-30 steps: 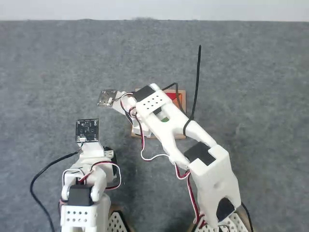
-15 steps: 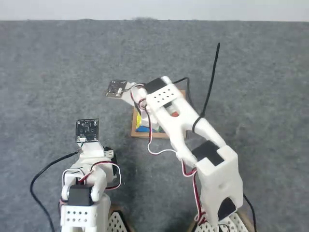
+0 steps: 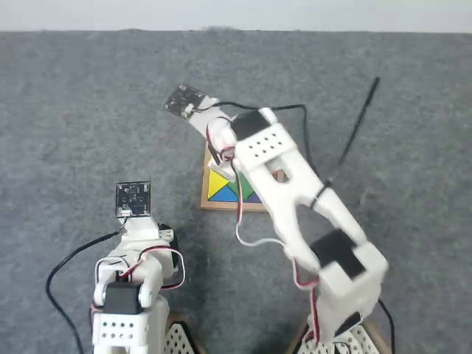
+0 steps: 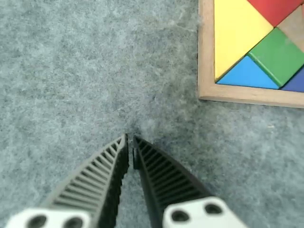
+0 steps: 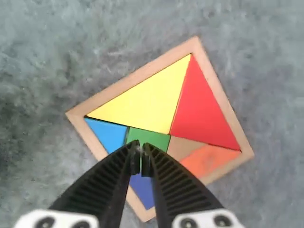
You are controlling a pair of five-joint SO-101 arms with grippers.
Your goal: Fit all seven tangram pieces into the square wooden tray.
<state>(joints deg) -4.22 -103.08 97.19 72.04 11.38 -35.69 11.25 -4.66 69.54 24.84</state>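
Jaws together, right gripper [image 5: 141, 151] over tray [image 5: 133, 80]; left gripper [image 4: 129, 137] nearby

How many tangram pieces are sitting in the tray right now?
7, all in the tray: yellow, red, light blue, green, tan, orange, dark blue partly behind the claw.

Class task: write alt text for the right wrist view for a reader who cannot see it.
A square wooden tray on grey carpet holds coloured tangram pieces, the yellow triangle and red triangle largest. The right tool, shut, hangs over the green square.
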